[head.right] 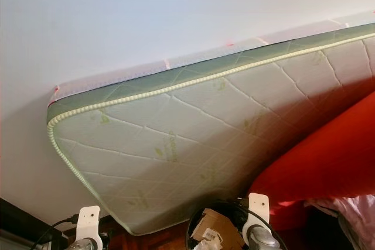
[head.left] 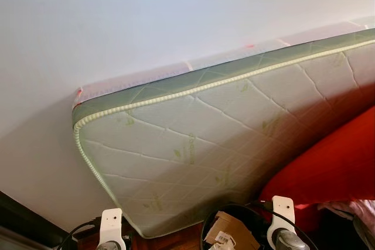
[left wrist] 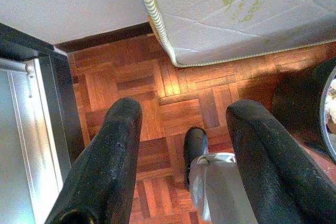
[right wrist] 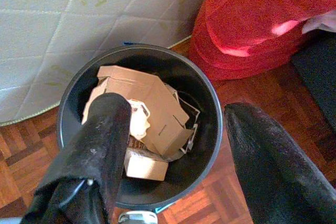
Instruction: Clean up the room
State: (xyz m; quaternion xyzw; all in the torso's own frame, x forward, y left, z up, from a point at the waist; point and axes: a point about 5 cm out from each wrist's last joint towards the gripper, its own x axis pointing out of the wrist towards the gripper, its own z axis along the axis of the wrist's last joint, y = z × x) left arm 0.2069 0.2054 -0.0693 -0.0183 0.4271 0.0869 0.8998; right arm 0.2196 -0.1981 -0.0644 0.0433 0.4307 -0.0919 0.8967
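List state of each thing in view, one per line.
mattress: tilted on edge against the wall, corner on the floor
bin: upright, holding cardboard
cardboard: crumpled, piled inside the bin
red cover: draped, beside the mattress
left gripper: open, above bare parquet
right gripper: open, above the bin
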